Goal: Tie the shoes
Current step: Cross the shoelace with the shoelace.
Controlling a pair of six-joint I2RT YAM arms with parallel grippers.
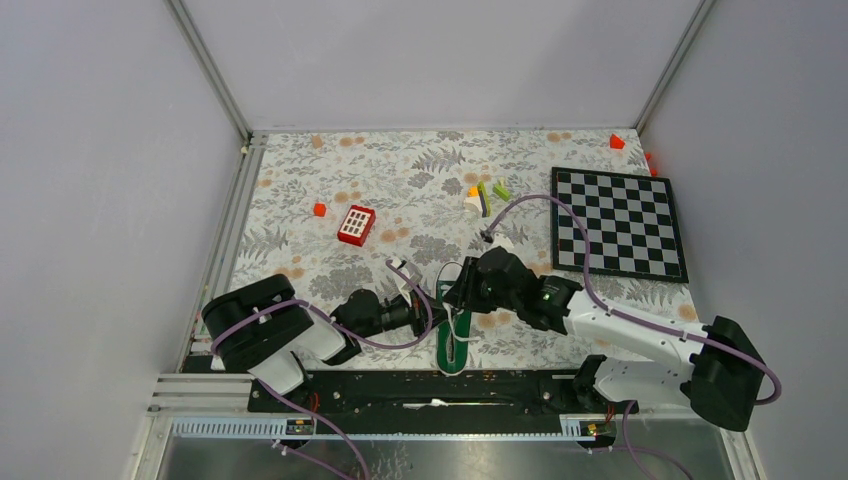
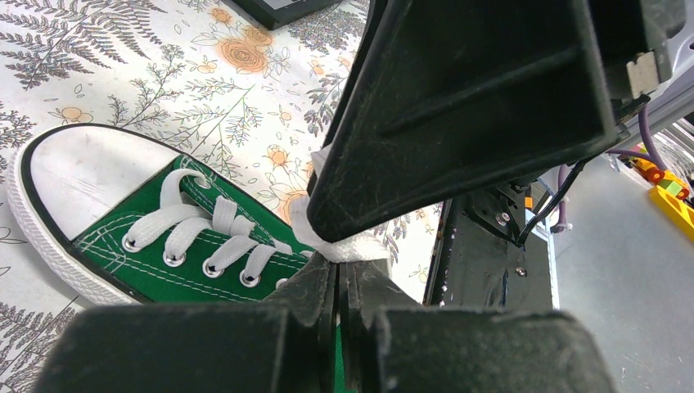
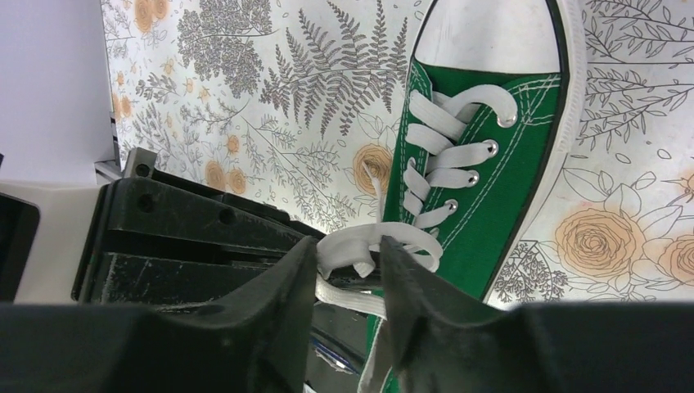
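White woven lace [image 2: 350,248] is pinched flat in your left gripper [image 2: 338,277], which is pressed together just beside the top eyelets. Your right gripper [image 3: 350,264] stands part-spread astride a limp loop of that lace. Centre the loop before closing, and pull gently. The green canvas shoe [image 3: 483,188], with its smooth rubber toe, lies on the floral bench [image 3: 270,82] between both arms.

From above I make out only a strip of the shoe [image 1: 452,350]; the right gripper [image 1: 465,295] covers much of it. On the left wrist camera its heel sits hidden behind the left gripper [image 2: 327,250], as does the end of the lace [image 2: 364,248].
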